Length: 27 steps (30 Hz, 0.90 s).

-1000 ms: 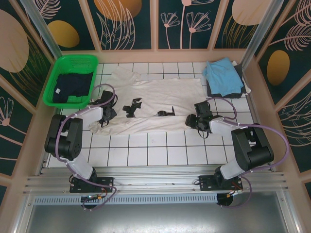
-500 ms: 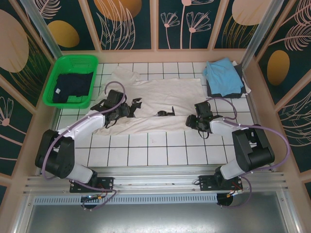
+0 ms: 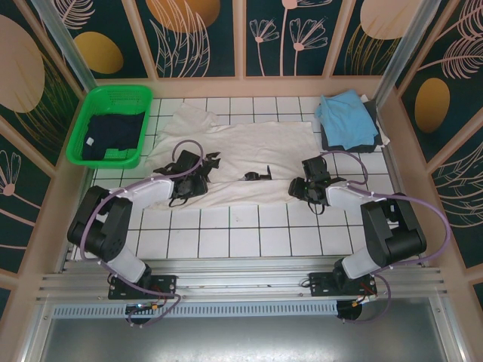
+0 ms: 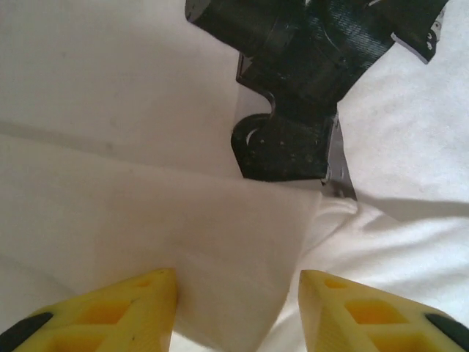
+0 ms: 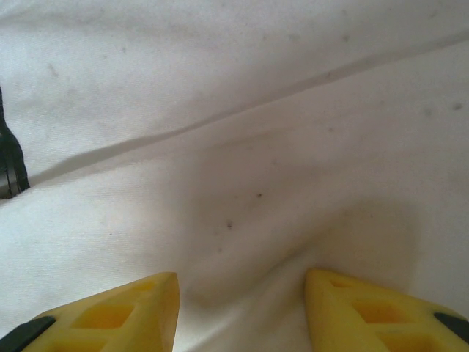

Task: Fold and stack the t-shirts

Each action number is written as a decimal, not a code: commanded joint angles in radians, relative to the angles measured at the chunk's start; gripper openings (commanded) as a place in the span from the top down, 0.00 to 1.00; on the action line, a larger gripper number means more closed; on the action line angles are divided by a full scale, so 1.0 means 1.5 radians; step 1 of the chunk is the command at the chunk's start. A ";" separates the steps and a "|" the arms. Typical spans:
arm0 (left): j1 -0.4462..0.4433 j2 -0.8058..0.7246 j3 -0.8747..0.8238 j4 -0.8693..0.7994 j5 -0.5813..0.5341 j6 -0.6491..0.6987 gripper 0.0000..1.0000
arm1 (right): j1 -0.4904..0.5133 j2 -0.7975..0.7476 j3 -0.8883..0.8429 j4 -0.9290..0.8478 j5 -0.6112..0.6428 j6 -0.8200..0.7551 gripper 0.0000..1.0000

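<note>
The cream-white t-shirt lies spread over the middle of the table. My left gripper is low over its left part and open. A folded edge of the white cloth lies between its yellow fingers, with a gap on the right side. My right gripper is open at the shirt's right lower edge, its fingers astride a low ridge of white cloth. A light blue t-shirt rests on a dark grey one at the back right. The dark navy one is in the basket.
The green mesh basket stands at the back left. Two black parts of a print show on the white shirt; one is just ahead of the left fingers. Wooden walls border the tiled table.
My left gripper has travelled right from the shirt's left edge towards the nearer black part of the print, and its jaws have opened. The right arm has stayed where it was.
</note>
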 commanded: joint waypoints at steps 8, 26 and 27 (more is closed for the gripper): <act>-0.001 0.042 0.061 -0.074 -0.059 0.071 0.94 | -0.007 -0.010 -0.004 -0.006 0.007 -0.010 0.51; -0.016 0.214 0.308 -0.117 -0.145 0.271 0.59 | -0.011 -0.007 -0.014 0.001 0.001 -0.006 0.51; -0.016 0.211 0.312 -0.118 -0.156 0.253 0.47 | -0.011 -0.010 -0.014 -0.001 0.003 -0.006 0.51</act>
